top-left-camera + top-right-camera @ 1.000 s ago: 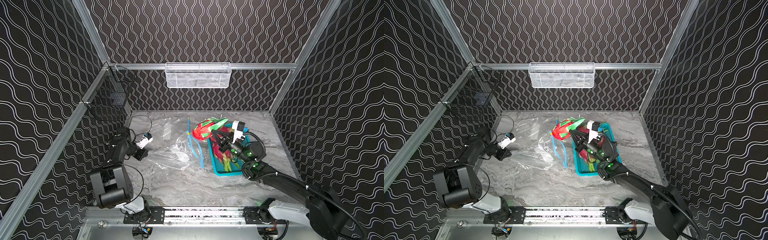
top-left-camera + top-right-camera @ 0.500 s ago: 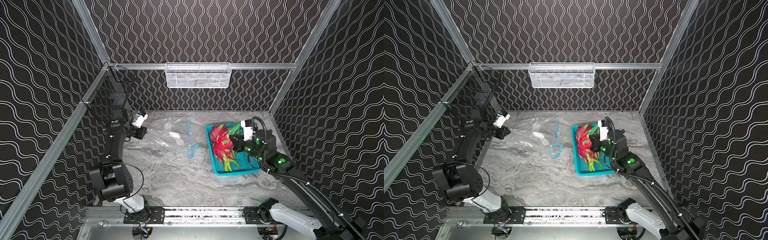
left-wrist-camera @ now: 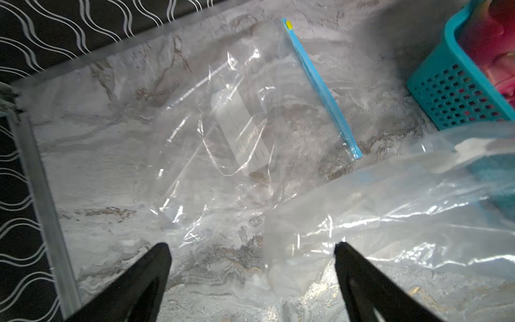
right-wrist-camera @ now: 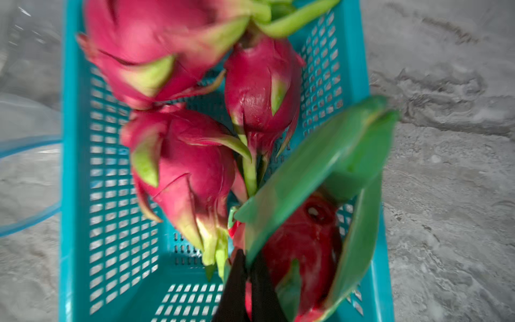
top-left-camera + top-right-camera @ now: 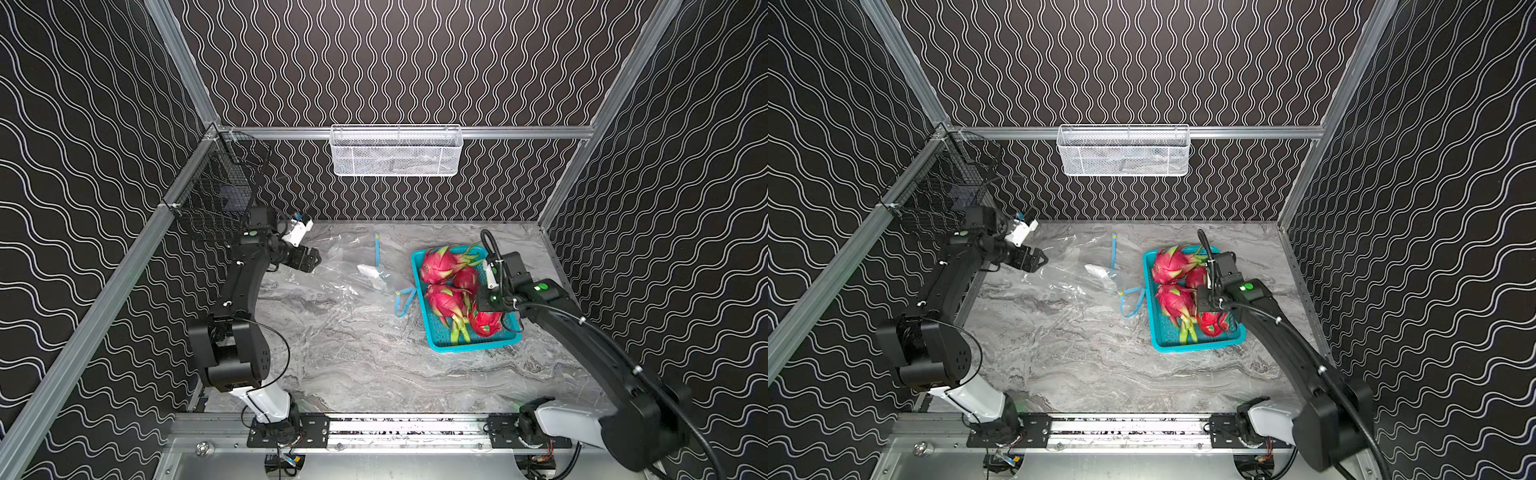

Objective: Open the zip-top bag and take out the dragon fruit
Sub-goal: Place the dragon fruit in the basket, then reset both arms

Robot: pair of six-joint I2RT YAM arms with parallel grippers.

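**Top views:** In both top views the zip-top bag (image 5: 353, 282) is lying limp and empty across the far half of the tabletop (image 5: 353, 365). Its blue mouth is gaping toward the teal basket (image 5: 473, 348) by the right edge. The dragon fruit (image 5: 484, 323) is sitting in the basket's near-right corner beside three others, so it appears to be out of the bag. The left claw (image 5: 309, 264) is hanging near the far-left corner, above the bag's closed end, a spot suited to anchoring that end. The right claw (image 5: 486, 309) is hovering directly over the fruit.

**Left wrist view:** The left claw (image 3: 250, 245) is standing wide open and gripping nothing, with crumpled plastic of the zip-top bag (image 3: 390, 223) lying beneath it. A second bag (image 3: 237, 125) is lying flat toward the far edge, its blue strip sealed.

**Right wrist view:** The right claw (image 4: 249, 264) is pointing down at the dragon fruit (image 4: 303, 245) inside the basket (image 4: 75, 167), its black tips close together. Blur is hiding whether they are pinching a green scale or letting go.
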